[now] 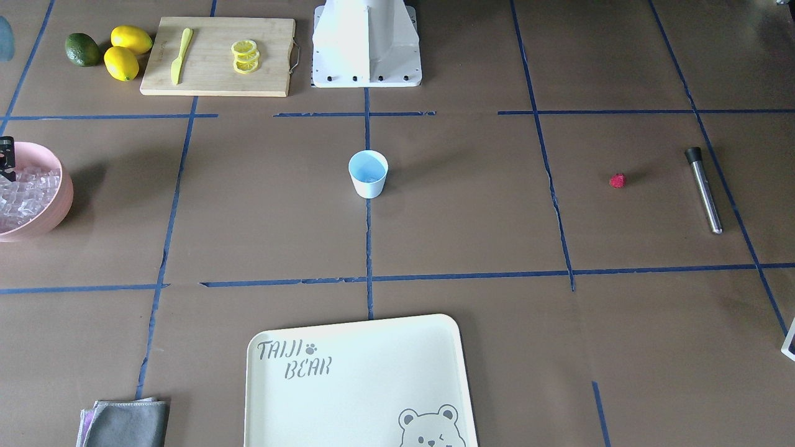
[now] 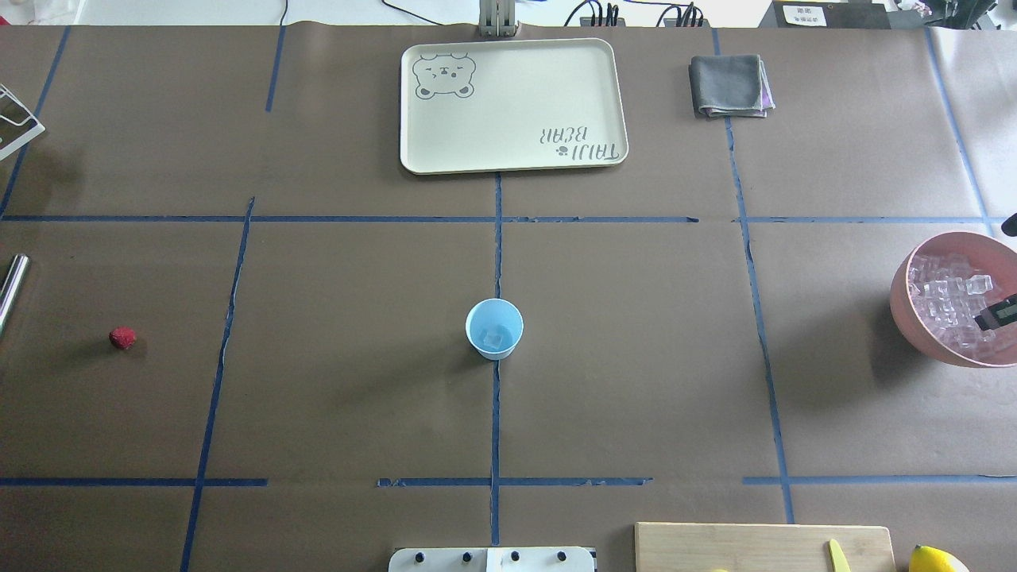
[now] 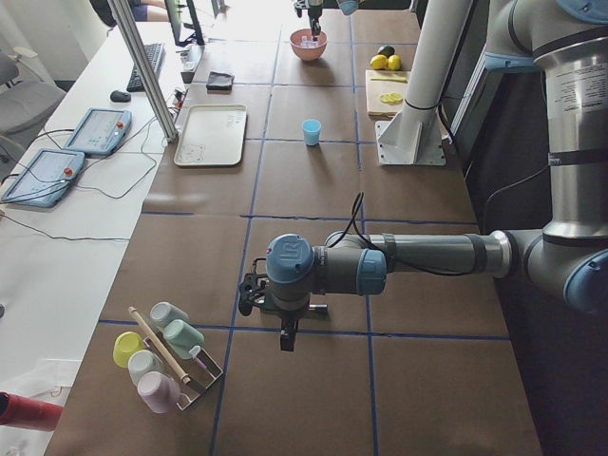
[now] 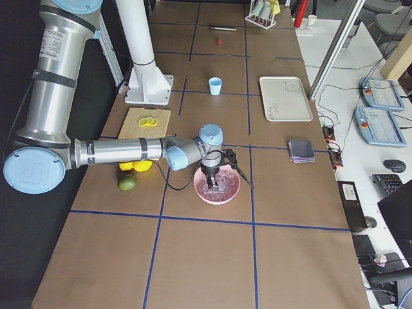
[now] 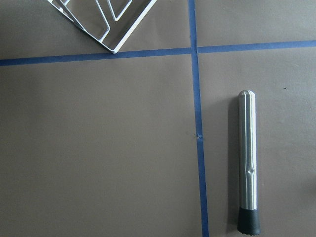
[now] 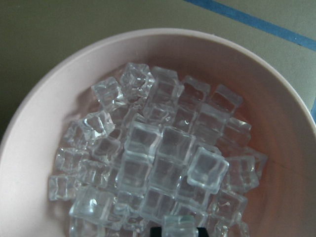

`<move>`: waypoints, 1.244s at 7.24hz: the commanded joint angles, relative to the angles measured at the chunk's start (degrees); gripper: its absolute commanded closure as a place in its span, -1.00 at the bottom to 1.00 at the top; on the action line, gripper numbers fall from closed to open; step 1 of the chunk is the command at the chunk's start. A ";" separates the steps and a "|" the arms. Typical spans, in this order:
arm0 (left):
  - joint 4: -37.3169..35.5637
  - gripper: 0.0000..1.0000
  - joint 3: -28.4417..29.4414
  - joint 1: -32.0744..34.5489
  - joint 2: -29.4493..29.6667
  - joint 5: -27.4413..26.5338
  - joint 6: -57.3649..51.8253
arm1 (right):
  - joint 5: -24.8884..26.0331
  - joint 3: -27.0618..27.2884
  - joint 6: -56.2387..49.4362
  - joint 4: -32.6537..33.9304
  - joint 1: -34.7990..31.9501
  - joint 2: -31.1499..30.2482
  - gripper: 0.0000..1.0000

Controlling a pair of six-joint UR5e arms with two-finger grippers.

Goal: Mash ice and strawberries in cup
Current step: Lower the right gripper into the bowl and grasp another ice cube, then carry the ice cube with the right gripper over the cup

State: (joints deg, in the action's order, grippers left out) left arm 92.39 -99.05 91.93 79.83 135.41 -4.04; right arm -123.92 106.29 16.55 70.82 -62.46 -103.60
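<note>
Right gripper (image 2: 985, 319) is hanging over the ice (image 6: 163, 153); it is clamped on an ice cube. The cup (image 2: 479, 316) is standing well apart, near the middle of the table.

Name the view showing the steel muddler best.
Left wrist: the muddler lies flat, whole, black cap clear. Front-facing shows it whole but small; overhead clips it at the edge; exterior right, a speck.
</note>
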 commanded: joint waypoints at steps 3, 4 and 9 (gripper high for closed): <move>0.07 -1.00 -0.01 -0.09 -0.02 -0.06 0.00 | -0.10 10.87 0.76 21.61 -0.21 14.95 1.00; 0.15 -1.00 -0.09 -0.09 0.06 0.03 -0.09 | -1.49 10.60 2.94 22.25 1.28 19.01 1.00; 0.24 -1.00 -0.27 -0.17 0.50 0.03 -0.09 | 9.00 4.99 38.41 31.66 21.55 48.02 1.00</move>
State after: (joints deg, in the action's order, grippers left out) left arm 92.62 -99.31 91.82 80.28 135.44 -4.10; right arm -119.50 113.20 46.74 101.76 -46.42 -61.37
